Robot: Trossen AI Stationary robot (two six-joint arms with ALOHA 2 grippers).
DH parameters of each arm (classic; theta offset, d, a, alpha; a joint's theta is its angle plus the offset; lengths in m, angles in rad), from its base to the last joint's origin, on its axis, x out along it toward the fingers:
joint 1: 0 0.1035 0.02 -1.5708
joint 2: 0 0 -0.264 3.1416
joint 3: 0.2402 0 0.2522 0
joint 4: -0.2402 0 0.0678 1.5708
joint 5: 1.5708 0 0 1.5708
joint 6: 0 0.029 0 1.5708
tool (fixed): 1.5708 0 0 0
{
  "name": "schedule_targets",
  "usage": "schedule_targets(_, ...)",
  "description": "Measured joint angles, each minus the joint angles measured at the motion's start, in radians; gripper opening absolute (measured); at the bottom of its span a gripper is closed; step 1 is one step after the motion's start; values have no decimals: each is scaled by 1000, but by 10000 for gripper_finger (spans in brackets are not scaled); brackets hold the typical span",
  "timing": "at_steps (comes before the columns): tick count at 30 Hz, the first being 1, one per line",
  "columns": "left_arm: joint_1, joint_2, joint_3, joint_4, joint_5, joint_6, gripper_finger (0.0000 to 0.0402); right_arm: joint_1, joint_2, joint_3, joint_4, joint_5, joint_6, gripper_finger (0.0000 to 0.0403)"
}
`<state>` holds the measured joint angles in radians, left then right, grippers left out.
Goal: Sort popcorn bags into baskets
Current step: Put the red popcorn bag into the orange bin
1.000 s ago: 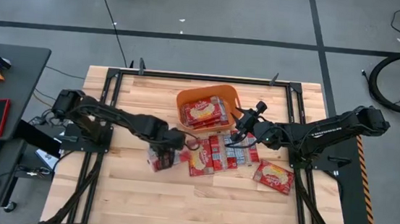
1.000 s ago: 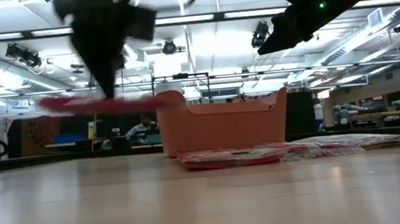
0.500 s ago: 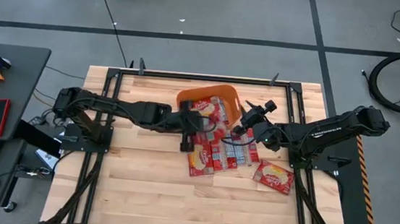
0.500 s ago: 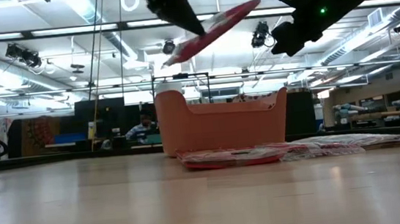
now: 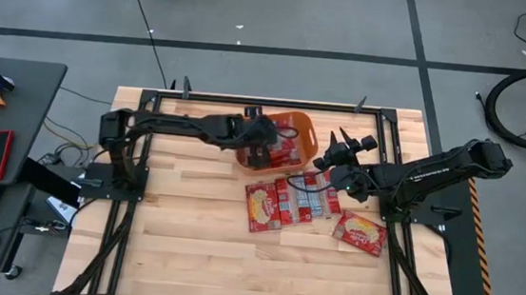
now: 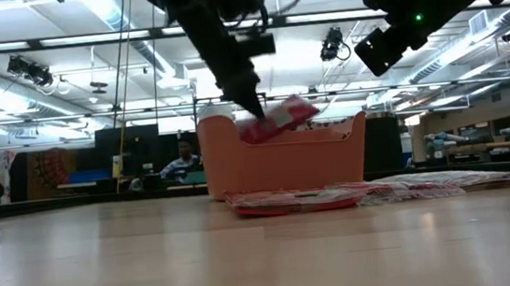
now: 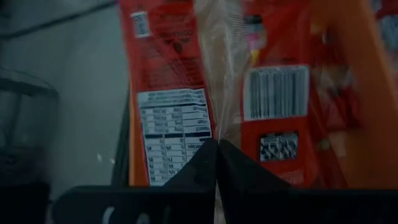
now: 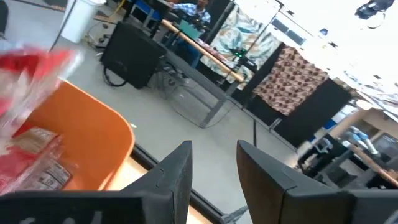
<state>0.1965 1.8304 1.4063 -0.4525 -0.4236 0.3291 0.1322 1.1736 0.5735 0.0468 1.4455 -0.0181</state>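
Wooden table (image 5: 187,246) — left claw (image 5: 265,151) apparently pinches popcorn bag (image 6: 276,119) over basket (image 6: 285,162).

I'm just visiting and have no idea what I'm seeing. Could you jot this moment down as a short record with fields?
Job: putting popcorn bags into a basket
Left gripper: shut on a held bag, over the basket's rim
Right gripper: open, empty, raised beside the basket
Basket: orange, at the table's far side, bags already inside
Loose bags: lying flat on the table in front of the basket, one a little apart
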Motion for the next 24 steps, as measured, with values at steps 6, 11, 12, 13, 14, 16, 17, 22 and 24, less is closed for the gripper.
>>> schedule_targets(6,19,37,0,-21,52,-13,36,0,0,0,-4,-20,0,130)
schedule_targets(11,7,23,1,-30,57,-43,98,0,0,0,-4,-37,0,130)
schedule_targets(12,2,14,1,-27,58,-56,109,0,0,0,-4,-38,0,130)
schedule_targets(13,-4,4,1,-30,75,-62,119,0,0,0,-4,-43,0,130)
schedule_targets(14,-13,-4,1,-34,106,-64,128,0,0,0,-4,-48,0,130)
schedule_targets(16,-35,-23,1,-39,213,-56,138,0,0,0,-4,-53,0,130)
schedule_targets(17,-51,-28,1,-39,266,-49,141,0,0,0,-4,-53,0,130)
schedule_targets(22,-141,-29,2,-59,336,22,144,-3,0,0,-4,-65,0,130)
schedule_targets(24,-177,-19,2,-74,332,49,144,-3,0,0,-3,-80,0,130)
